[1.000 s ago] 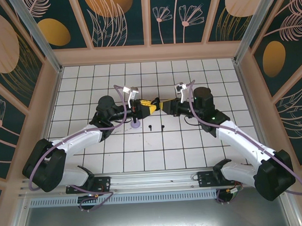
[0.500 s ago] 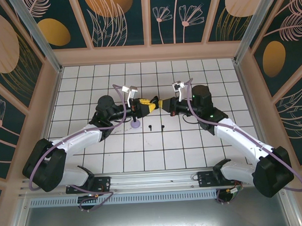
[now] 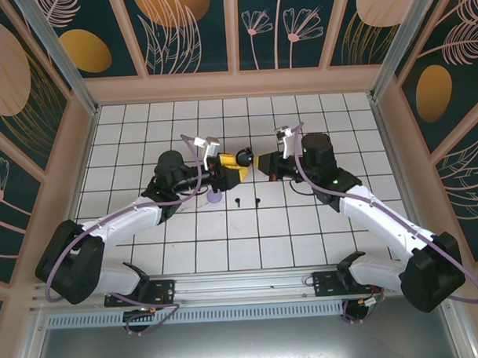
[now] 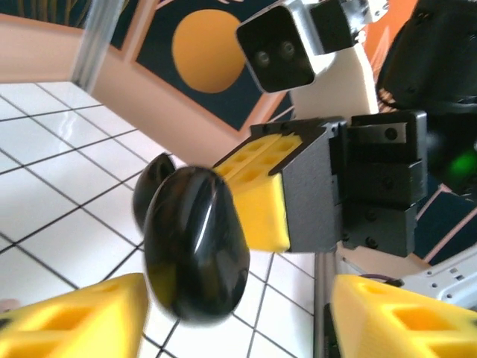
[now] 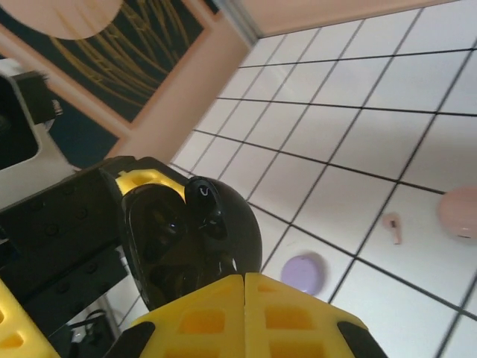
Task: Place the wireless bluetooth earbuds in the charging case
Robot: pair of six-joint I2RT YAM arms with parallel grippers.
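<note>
Black case pinched mid-air in fully closed right gripper; left gripper spread wide. Open tiles all round. Pink case cut off.

Three charging cases — black case, purple case, pink case — plus three earbuds (two black earbuds, one pink earbud).

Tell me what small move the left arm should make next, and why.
Probably draw the left gripper straight back from the glossy black egg-shaped charging case: its jaws stand apart on either side of it, while the right gripper, shut, appears to hold the case.
</note>
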